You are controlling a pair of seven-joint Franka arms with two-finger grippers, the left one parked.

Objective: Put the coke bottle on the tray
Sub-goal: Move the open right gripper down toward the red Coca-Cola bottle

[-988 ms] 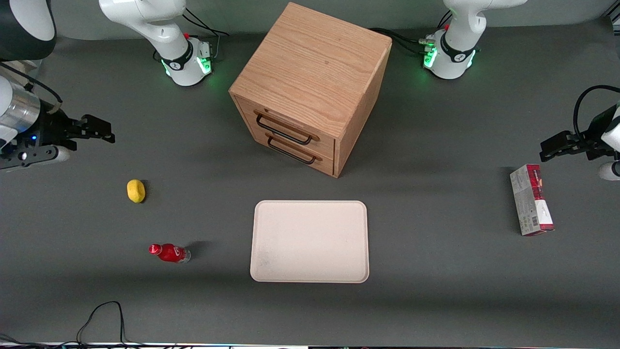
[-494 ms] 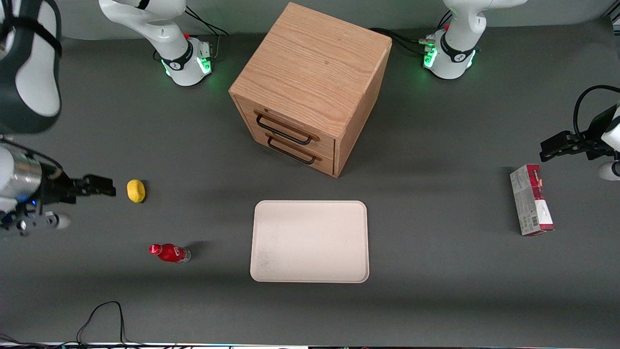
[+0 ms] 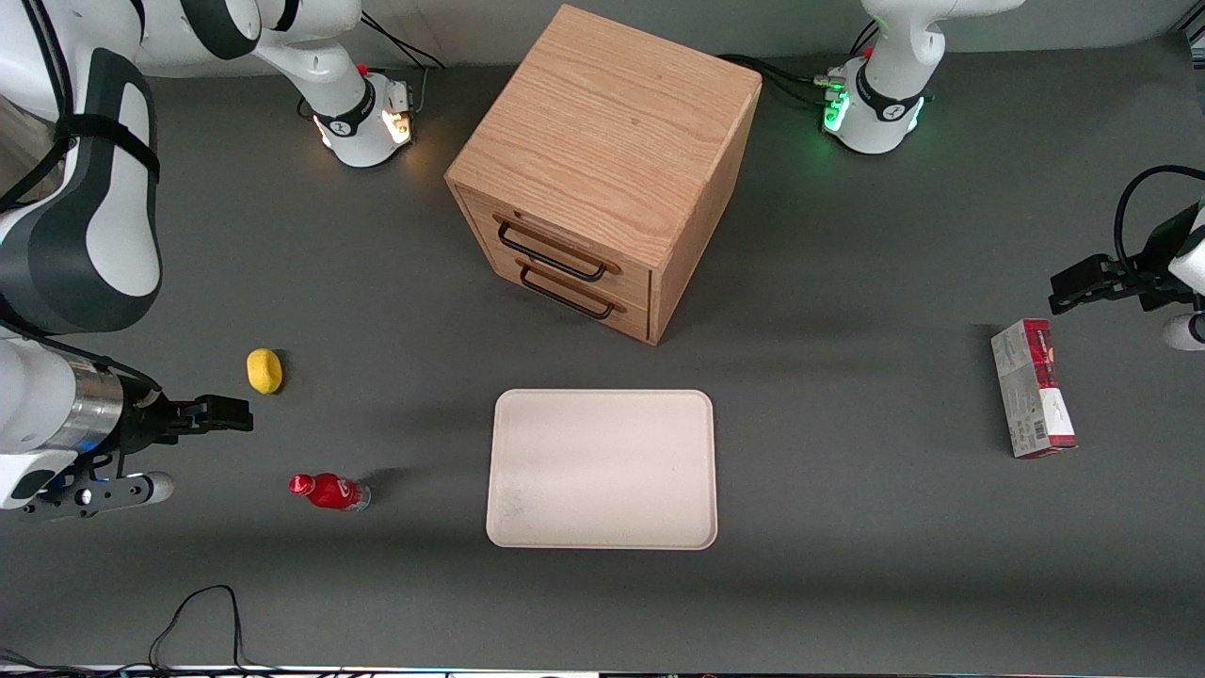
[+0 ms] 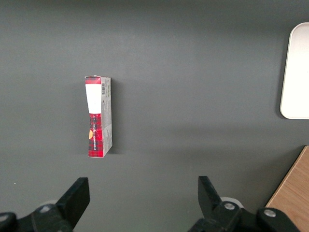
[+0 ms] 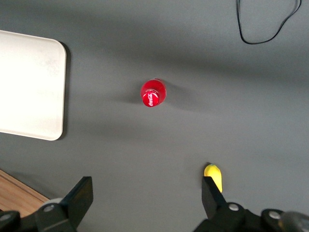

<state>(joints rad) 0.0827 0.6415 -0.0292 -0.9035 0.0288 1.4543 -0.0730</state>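
Observation:
The coke bottle [image 3: 329, 492], small and red with a red cap, stands on the dark table toward the working arm's end. From above it shows in the right wrist view [image 5: 153, 94]. The cream tray [image 3: 602, 468] lies flat and bare in front of the cabinet; its rounded corner shows in the right wrist view [image 5: 29, 82]. My gripper [image 3: 235, 415] hovers open and empty above the table, between the lemon and the bottle, farther from the front camera than the bottle. Its jaws stand wide apart in the right wrist view [image 5: 147, 195].
A yellow lemon [image 3: 265, 370] lies beside the gripper and also shows in the right wrist view [image 5: 213, 174]. A wooden drawer cabinet [image 3: 602, 169] stands at the table's middle. A red-and-grey carton [image 3: 1032, 387] lies toward the parked arm's end. A black cable [image 3: 188, 612] loops near the front edge.
My gripper has moved nearer to the front camera, past the lemon and closer to the bottle. The bottle, tray and lemon have not moved.

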